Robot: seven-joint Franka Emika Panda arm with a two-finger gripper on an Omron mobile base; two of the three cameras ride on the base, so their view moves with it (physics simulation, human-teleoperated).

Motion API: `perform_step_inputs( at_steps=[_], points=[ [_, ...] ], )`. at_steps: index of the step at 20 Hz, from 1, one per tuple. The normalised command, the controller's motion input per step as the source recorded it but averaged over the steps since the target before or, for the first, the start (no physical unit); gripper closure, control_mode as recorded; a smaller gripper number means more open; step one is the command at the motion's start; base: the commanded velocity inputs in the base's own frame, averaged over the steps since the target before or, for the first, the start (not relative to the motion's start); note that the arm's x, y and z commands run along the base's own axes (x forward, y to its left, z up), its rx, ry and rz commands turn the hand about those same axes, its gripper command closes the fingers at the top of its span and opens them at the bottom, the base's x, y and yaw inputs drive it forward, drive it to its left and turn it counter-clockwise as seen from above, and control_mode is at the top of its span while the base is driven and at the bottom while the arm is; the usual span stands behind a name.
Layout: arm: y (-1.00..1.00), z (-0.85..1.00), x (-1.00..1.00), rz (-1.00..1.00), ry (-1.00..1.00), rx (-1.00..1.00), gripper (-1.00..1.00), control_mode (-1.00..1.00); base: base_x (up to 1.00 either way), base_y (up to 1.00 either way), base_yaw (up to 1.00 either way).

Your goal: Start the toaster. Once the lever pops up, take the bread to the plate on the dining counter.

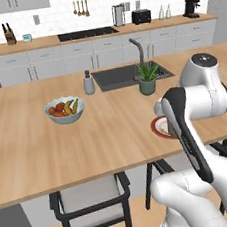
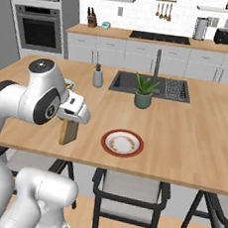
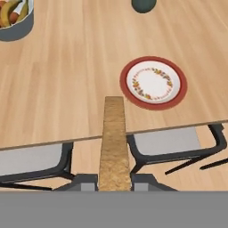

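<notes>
A: Where's the bread (image 3: 114, 142) right now?

B: Clamped in the gripper (image 3: 114, 181). In the hand view the two fingers press on either side of the slice, which stands on edge between them, so the jaws are closed to just the thickness of the bread. From the right base view it hangs as a tan slab (image 2: 69, 131) below the hand (image 2: 72, 112), upright, above the near edge of the dining counter (image 2: 191, 159).

A: And the plate?

B: The plate (image 2: 122, 143) sits on the counter close to that near edge, red rim, pale middle with a ring of small pattern. It's bare. The bread is beside it, apart from it, not over it. In the hand view the plate (image 3: 153, 83) lies ahead and to the right of the slice's far end. In the left base view the arm covers most of the plate (image 1: 159, 127).

A: Anything else on the counter?

B: A potted plant (image 2: 144, 91) stands just in front of the dark sink (image 2: 151, 85), beyond the plate. A soap bottle (image 1: 88, 83) stands left of the sink, and a bowl of fruit (image 1: 65, 110) further left. Black-framed stools (image 2: 130, 190) are tucked under the near edge.

A: The toaster?

B: On the wall-side counter at the back, a black box (image 1: 141, 16) beside a paper towel roll
</notes>
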Motion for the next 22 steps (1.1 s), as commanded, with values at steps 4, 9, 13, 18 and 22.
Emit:
perform_step_inputs(
  at_steps=[4,9,13,18,22],
  points=[
    [-0.58,-0.11,0.71,0.01,-0.02,0.07,1.0,-1.0,0.0,0.0,0.0],
    [-0.84,0.0,0.6,0.13,0.1,0.28,1.0,-1.0,0.0,0.0,0.0],
    [-0.49,-0.18,0.53,0.09,0.02,0.2,1.0,-1.0,0.0,0.0,0.0],
    [-0.22,-0.33,0.32,0.08,-0.01,0.03,1.0,-1.0,0.0,0.0,0.0],
    [-0.03,-0.54,0.49,0.12,0.04,0.06,1.0,-1.0,0.0,0.0,0.0]
  ],
)
